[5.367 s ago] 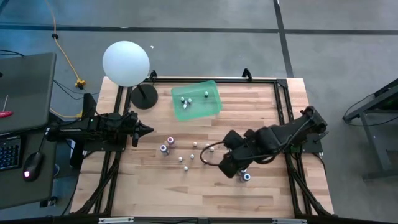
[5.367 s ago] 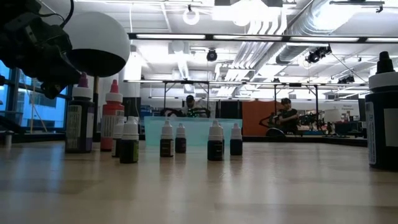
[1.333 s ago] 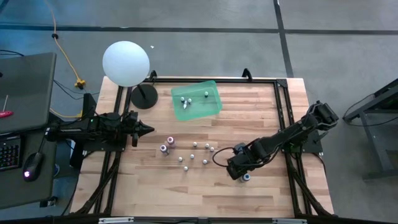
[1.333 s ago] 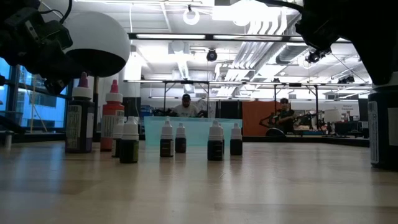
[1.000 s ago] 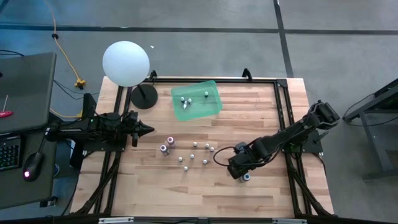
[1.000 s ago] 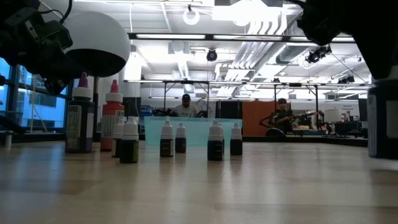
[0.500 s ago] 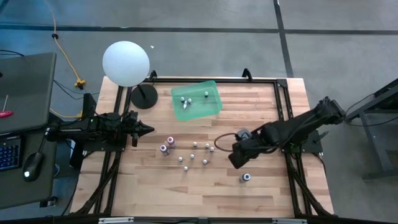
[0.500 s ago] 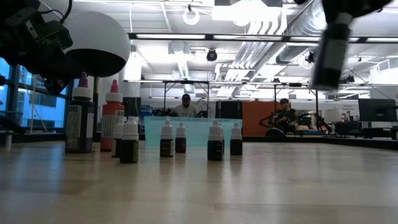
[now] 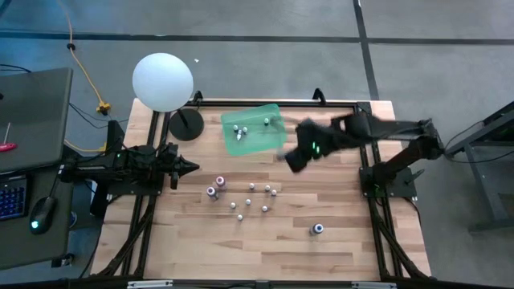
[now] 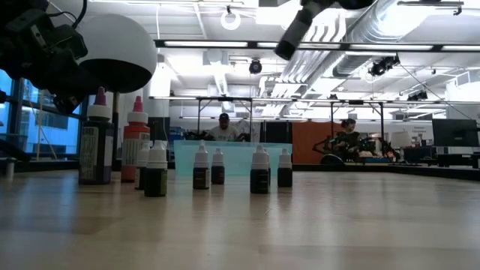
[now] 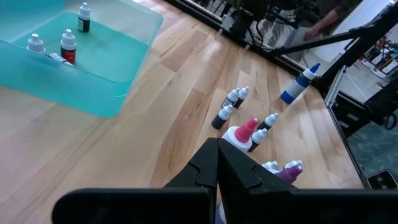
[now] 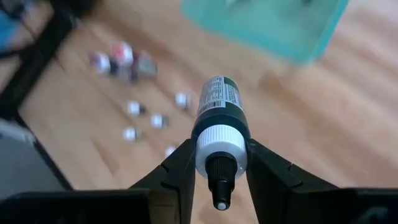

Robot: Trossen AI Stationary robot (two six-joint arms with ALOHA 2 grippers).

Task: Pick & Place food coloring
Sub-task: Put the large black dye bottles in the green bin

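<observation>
My right gripper (image 9: 292, 162) hovers high over the table just right of the teal tray (image 9: 273, 138), shut on a dark green food coloring bottle (image 12: 217, 102) with a white cap. The same bottle (image 10: 293, 34) shows slanted near the top of the low view. Three small bottles stand in the tray (image 11: 37, 74). Several tiny bottles (image 9: 250, 197) stand on the table's middle, with a purple and a pink one (image 9: 215, 187) to their left and a blue one (image 9: 318, 229) near the front right. My left gripper (image 9: 189, 168) waits shut at the table's left. My right gripper pinches the dark green bottle at its white cap (image 12: 203, 148) between the two fingers (image 12: 180, 163), one on each side. The fingers come from above, slanting down. The bottle is lifted clear, tilted, its body pointing down and away below the fingers.
A white globe lamp (image 9: 163, 80) on a black base (image 9: 186, 124) stands at the far left corner. Black frame rails (image 9: 365, 152) run along the table's edges. Bare wood lies between the tray and the bottle cluster.
My right gripper has lifted the dark green bottle off the table from beside the blue bottle at the front right. It has carried the bottle up and toward the far edge and the tray, turning as it went. The blue bottle stays standing.
</observation>
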